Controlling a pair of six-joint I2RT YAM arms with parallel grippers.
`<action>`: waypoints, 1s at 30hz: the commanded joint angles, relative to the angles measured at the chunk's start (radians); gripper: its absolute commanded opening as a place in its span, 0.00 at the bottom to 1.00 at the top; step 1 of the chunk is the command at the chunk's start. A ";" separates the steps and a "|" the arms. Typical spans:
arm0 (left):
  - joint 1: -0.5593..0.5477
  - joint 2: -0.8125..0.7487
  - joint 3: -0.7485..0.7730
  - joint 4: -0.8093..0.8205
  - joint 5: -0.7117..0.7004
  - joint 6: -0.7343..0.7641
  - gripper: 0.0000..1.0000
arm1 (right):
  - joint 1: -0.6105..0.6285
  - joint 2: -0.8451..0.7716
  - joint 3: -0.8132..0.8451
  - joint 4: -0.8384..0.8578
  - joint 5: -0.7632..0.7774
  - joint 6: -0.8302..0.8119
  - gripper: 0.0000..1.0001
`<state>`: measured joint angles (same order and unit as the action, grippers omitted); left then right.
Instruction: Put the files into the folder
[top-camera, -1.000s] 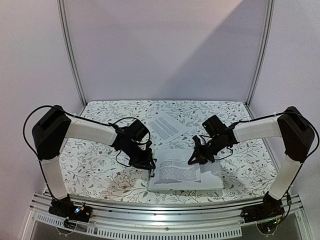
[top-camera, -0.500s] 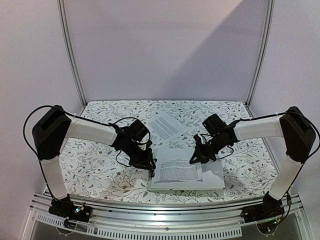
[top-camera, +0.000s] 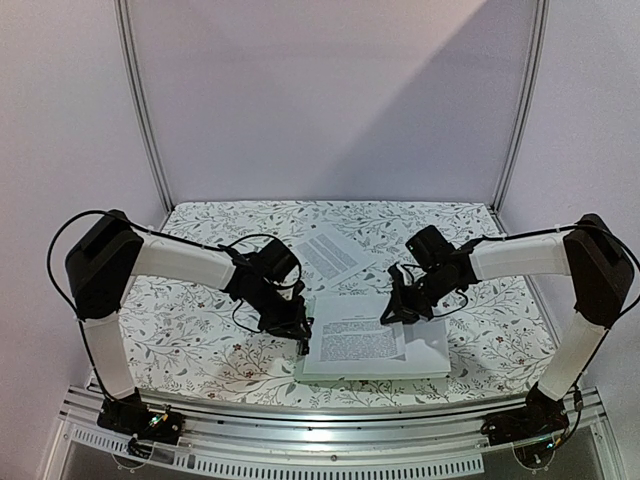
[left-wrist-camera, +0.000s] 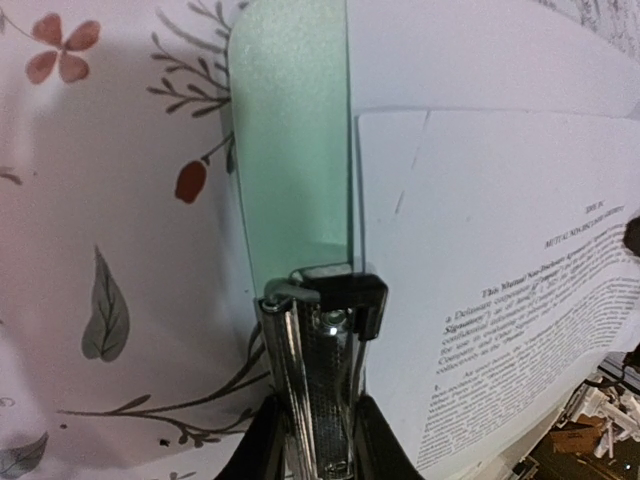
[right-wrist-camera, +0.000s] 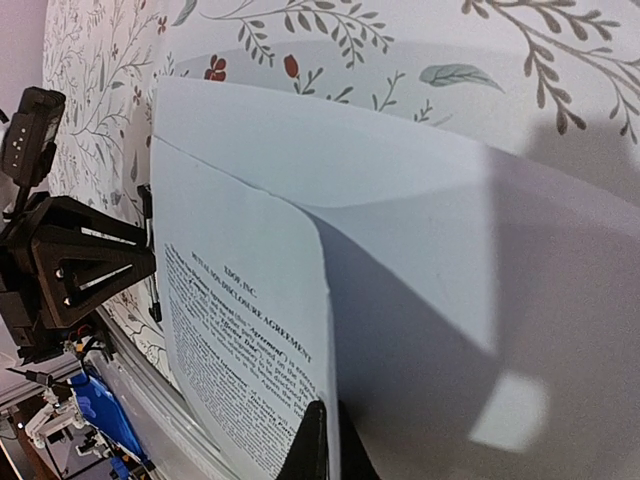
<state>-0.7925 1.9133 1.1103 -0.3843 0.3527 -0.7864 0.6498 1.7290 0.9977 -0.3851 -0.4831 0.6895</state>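
Treat sheet (right-wrist-camera: 240, 330) as thin, limp, slippery; pinch edge. Note right fingers (right-wrist-camera: 318, 445) clamped on it, left fingers (left-wrist-camera: 262, 445) on folder (left-wrist-camera: 290, 150) clip (left-wrist-camera: 315, 340).

Both arms reached in from the sides, elbows high, forearms sloping down toward the middle. The left gripper (top-camera: 300, 336) pointed down and inward, jaws only narrowly apart, clamped on the folder (left-wrist-camera: 290, 150). The right gripper (top-camera: 390, 316) tilted inward, jaws pinched together on the edge of a printed sheet (right-wrist-camera: 240, 340).

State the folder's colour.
The folder is pale mint green; the left wrist view shows it best.
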 joint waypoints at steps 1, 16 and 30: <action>0.012 0.098 -0.045 -0.096 -0.106 0.019 0.00 | 0.014 0.003 0.040 0.007 0.018 -0.016 0.03; 0.023 0.103 -0.043 -0.098 -0.112 0.028 0.00 | 0.045 0.041 0.092 -0.040 0.009 -0.044 0.00; 0.026 0.115 -0.045 -0.092 -0.111 0.035 0.00 | 0.048 -0.022 0.143 -0.155 0.054 -0.092 0.35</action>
<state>-0.7902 1.9194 1.1187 -0.3943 0.3557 -0.7712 0.6907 1.7535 1.1057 -0.4786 -0.4633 0.6205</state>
